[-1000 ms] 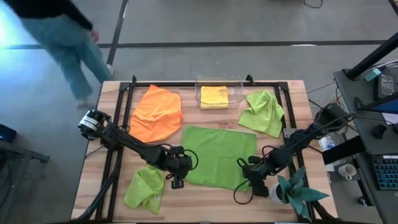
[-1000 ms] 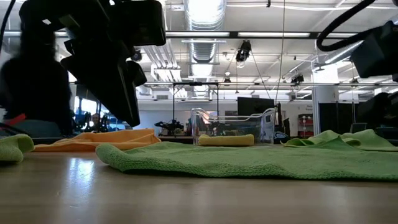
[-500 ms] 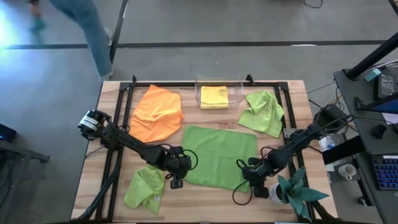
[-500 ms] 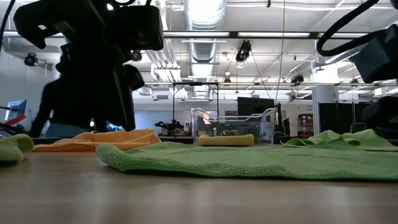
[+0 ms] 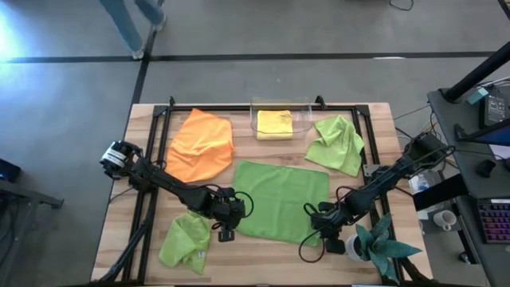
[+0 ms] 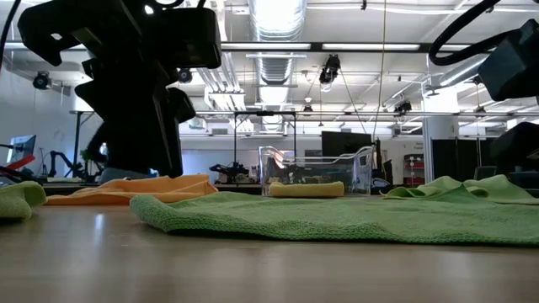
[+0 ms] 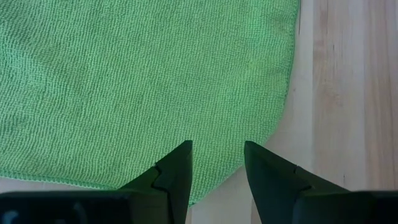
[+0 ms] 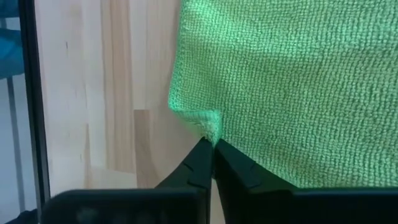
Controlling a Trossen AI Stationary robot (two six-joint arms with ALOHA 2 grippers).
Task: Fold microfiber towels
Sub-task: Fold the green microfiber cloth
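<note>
Wood table (image 5: pixel 119 215), grey floor; person's legs cut off at far edge. Flat green towel (image 5: pixel 280 199) mid-table. Right gripper (image 8: pixel 211 144) pinched on its corner; left gripper (image 7: pixel 216 149) spread over opposite corner.

Grey concrete floor (image 5: pixel 319 32), exposed ceiling ducts (image 6: pixel 274 59), bright overhead lights (image 6: pixel 274 13).
</note>
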